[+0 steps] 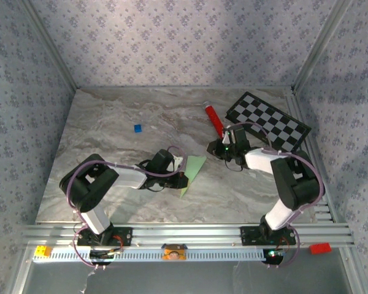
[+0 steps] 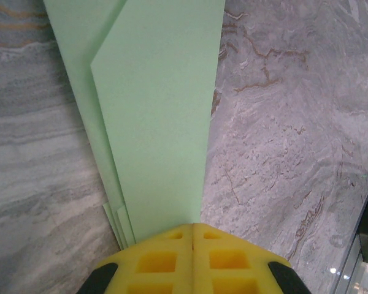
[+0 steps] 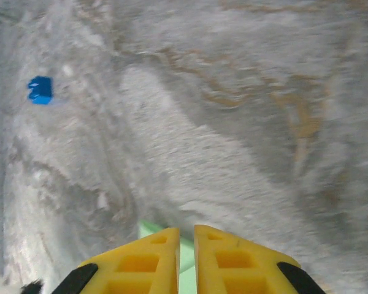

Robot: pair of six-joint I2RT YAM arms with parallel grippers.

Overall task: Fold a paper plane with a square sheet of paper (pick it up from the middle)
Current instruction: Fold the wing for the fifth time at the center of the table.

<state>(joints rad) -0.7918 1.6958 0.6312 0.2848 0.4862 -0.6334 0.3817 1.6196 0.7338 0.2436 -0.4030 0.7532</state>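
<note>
Left wrist view first: the left gripper (image 2: 193,228) is clamped tight, its yellow fingers pressed together with no gap down the seam. The tips sit at the narrow near end of the green paper (image 2: 159,122). Whether any paper is actually nipped between them, I can't tell from this angle. Out from the tips the paper widens away, folded into a long tapering shape. It has a straight edge on the right and an angled corner up on the left, and several layers fan out along its left side. It lies flat on the grey marble table (image 2: 282,135).

Over to the right wrist: the right gripper (image 3: 185,231) stands a slit apart, released, with nothing pinched that I can see. Pale green shows through the gap and just left of the left finger. The picture is blurred here. Beyond the fingers it's bare marble, with a small blue square (image 3: 40,90) well off at upper left.

From above, the paper lies mid-table between the two grippers, pointed end toward the near edge. The left gripper is at its left edge and the right gripper is just off its far right corner. A red tube (image 1: 213,117) lies just behind the right gripper, and a checkerboard (image 1: 268,122) is beside it toward the far right corner
</note>
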